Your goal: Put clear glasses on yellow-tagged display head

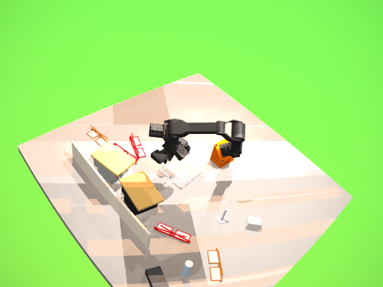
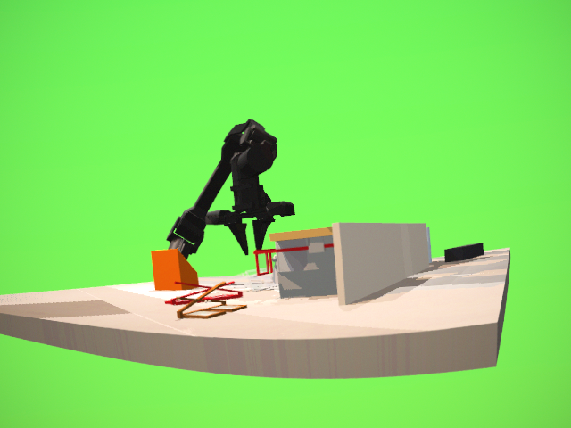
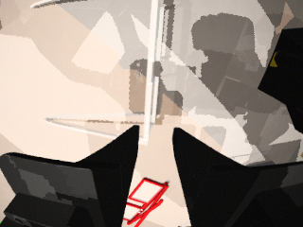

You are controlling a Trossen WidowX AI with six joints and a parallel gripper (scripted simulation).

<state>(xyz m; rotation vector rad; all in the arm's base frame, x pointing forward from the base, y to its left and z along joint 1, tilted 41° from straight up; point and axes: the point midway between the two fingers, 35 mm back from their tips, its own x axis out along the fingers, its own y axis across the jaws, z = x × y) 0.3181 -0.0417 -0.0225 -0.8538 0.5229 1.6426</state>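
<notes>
The clear glasses [image 1: 192, 179] [image 3: 151, 85] are low below the gripper, in front of the heads; whether they rest flat on the table is hard to tell. My gripper [image 1: 173, 159] [image 2: 252, 252] [image 3: 156, 131] points down with fingertips apart, open. In the wrist view one frame end shows just beyond the left fingertip, not clamped. The black head [image 1: 132, 204] [image 3: 286, 80] has a tan top and bears no glasses that I can see; a small yellow mark shows on it in the wrist view. The grey head [image 1: 106, 170] [image 2: 304, 276] wears red glasses [image 1: 125, 151] [image 2: 294, 249].
A pale wall [image 1: 102, 188] [image 2: 383, 258] stands behind both heads. Red glasses [image 1: 172, 232] and orange glasses [image 1: 220, 262] lie nearer the front; another red pair [image 1: 137, 148] and orange pair [image 1: 98, 134] lie beyond the grey head. A peg [image 1: 224, 214], white block [image 1: 253, 223] and cylinder [image 1: 187, 269] stand about.
</notes>
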